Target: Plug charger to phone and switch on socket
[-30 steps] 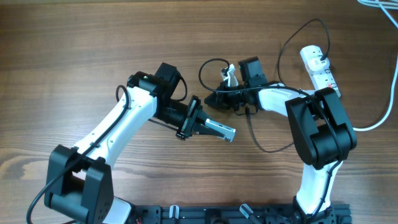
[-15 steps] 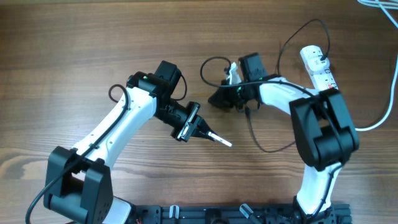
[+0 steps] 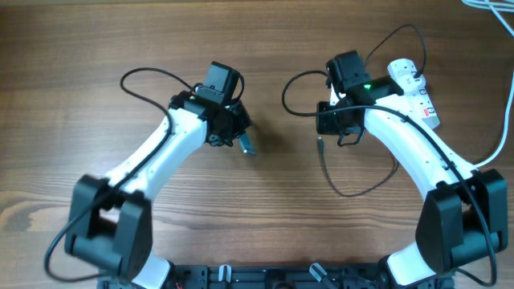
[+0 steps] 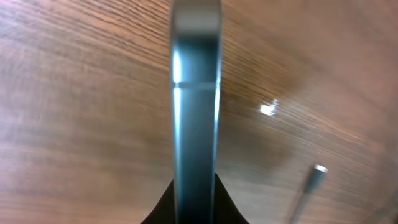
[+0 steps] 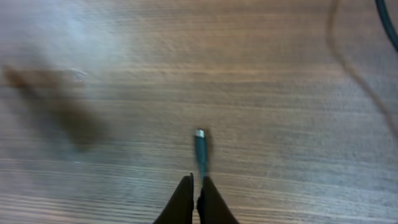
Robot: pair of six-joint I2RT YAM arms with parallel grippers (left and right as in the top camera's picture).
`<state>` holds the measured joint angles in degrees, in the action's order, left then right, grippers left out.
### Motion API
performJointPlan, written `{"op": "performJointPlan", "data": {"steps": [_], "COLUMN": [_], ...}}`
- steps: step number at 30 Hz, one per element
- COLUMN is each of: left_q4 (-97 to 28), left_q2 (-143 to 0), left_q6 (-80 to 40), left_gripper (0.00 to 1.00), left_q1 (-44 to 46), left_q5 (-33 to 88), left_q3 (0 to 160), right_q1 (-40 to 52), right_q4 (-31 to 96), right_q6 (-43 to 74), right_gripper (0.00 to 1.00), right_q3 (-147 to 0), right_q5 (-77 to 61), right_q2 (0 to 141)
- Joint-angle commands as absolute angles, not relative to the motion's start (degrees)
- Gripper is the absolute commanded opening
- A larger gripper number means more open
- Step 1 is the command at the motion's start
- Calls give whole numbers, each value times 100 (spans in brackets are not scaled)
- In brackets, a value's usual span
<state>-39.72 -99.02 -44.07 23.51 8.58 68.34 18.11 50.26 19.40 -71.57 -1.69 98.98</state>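
My left gripper (image 3: 239, 138) is shut on the phone (image 3: 247, 145), which it holds edge-on. In the left wrist view the phone's (image 4: 196, 106) thin dark edge rises from between the jaws of that gripper (image 4: 196, 184). My right gripper (image 3: 323, 132) is shut, and the charger's silver tip (image 5: 200, 134) sticks out just past the fingertips of the gripper (image 5: 196, 182). The black charger cable (image 3: 345, 194) loops over the table to its white plug (image 3: 412, 78) in the socket (image 3: 419, 98) at the far right. Phone and cable tip are apart.
The socket's thick white cord (image 3: 491, 156) runs off the right edge. Thin black wrist-camera leads arc above each arm (image 3: 152, 74). The wooden table (image 3: 96, 48) stretches left and toward the front between the arms.
The two grippers have drawn apart. The left one has swung down and turned the phone edge-on. The right one has pulled back toward the right with the cable tip.
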Motion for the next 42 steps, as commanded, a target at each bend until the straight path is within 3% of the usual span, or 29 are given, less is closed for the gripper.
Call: {"op": "performJointPlan", "data": {"steps": [1,6,9,16,26,35,42], "left_q4": [-3826,-4327,-4313,-4091,-3979,-3986,-3986], "left_q2": [-10383,-10427,-10427,-10925,-11045,-11045,-11045], "left_q6": [-3627,-3057,-3004,-3041,-3044,-3041,-3041], "left_gripper": [4,4,4,4,4,4,4], "left_q1": [2349,2259,2147,2443,2598,2630,2630], "left_q5": [698,652,655,650,460,460,460], "left_q3": [6914,7494,8034,8025,7942,7935,7935], "right_q1": [1796,1796,1798,1798,1798,1798,1798], "right_q4": [4947,4805,4840,4644,3461,2985,2958], "right_q6": [1957,1959,1955,1959,1874,1505,1503], "right_gripper": [11,25,40,54,50,22,27], "right_q3": [-6956,-6746,-6735,-6274,-5358,-5356,-5356], "right_q5": [215,215,30,-154,-434,-154,-150], "right_q2": [10071,10237,10278,10278,10278,10278,10278]}}
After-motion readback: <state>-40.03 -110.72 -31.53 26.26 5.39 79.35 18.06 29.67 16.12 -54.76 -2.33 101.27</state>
